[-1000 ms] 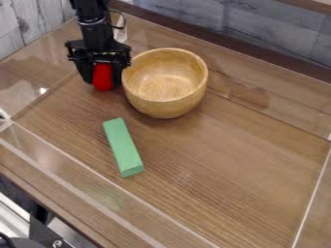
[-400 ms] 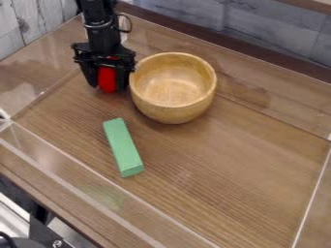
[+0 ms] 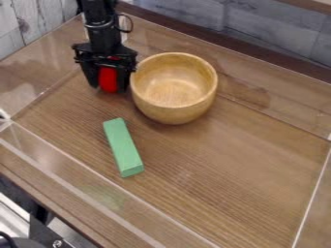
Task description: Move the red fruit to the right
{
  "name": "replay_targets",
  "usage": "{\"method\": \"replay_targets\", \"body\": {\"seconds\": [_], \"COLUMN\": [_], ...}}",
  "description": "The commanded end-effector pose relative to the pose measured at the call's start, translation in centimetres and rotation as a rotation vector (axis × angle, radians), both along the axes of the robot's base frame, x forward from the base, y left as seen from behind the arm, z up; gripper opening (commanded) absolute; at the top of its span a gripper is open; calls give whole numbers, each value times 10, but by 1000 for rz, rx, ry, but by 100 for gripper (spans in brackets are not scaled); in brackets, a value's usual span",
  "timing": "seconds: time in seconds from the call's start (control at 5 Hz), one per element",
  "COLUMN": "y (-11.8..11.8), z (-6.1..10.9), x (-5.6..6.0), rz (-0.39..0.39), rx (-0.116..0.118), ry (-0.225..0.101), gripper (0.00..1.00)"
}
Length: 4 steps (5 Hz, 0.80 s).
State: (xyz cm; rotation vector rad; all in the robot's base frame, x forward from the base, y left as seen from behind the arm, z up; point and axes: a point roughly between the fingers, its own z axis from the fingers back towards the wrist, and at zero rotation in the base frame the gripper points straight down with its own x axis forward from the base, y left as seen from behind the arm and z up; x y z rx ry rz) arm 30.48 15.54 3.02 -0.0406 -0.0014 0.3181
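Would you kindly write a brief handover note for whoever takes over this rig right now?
Pincer: down at the back left of the table, its fingers on either side of the red fruit; a firm grip cannot be confirmed.
Red fruit: between the fingers, just left of the wooden bowl.
Green block: lying in front, untouched.
Done: pincer positioned at the fruit.
Left: carry the fruit to the right, probably past the bowl, and release it.

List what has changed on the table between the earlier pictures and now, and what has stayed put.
The gripper, closed around the red fruit, has shifted a little to the right, toward the wooden bowl. The bowl itself has also slid slightly right, apparently nudged. Most of this happened early; since the last picture almost nothing moved. Nothing was let go. The green block stayed where it was.
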Motion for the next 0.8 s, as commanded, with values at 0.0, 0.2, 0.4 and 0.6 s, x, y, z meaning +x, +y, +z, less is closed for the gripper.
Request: {"method": "replay_targets", "body": {"seconds": [0.0, 0.2, 0.4, 0.6], "y": [1, 1, -5, -10], "z": [18, 20, 30, 40], "x": [10, 10, 12, 14], "rz": [-30, -63, -51, -37], "rx": [21, 18, 17, 16], "ry": [-49, -50, -51, -51], "gripper": [0, 0, 0, 0]}}
